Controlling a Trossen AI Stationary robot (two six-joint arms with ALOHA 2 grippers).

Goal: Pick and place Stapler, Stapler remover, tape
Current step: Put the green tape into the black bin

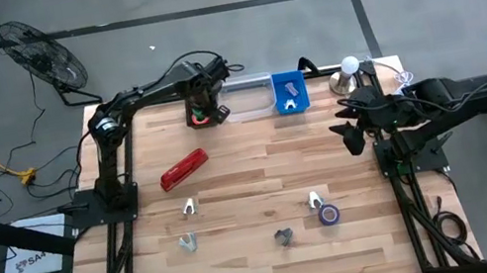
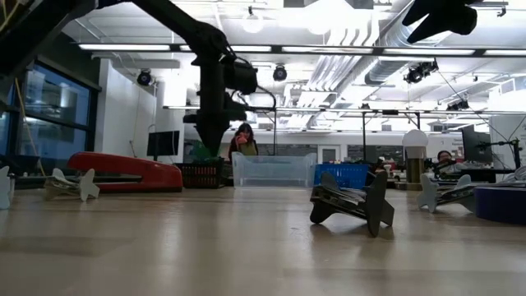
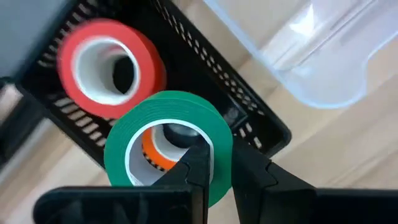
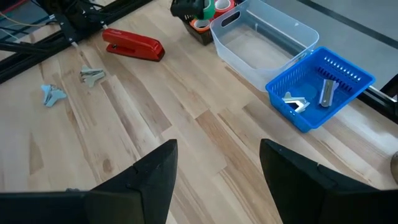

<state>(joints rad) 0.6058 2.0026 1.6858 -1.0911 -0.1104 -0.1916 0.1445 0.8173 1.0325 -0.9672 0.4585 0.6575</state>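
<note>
While flat, stapler (image 1: 184, 169) lies diagonal.

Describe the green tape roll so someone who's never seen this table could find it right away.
Look to the far edge of the wooden table, where a black basket sits beside a clear tub. The left gripper holds the green tape roll above that basket. The rolls in the basket are red and orange.
</note>
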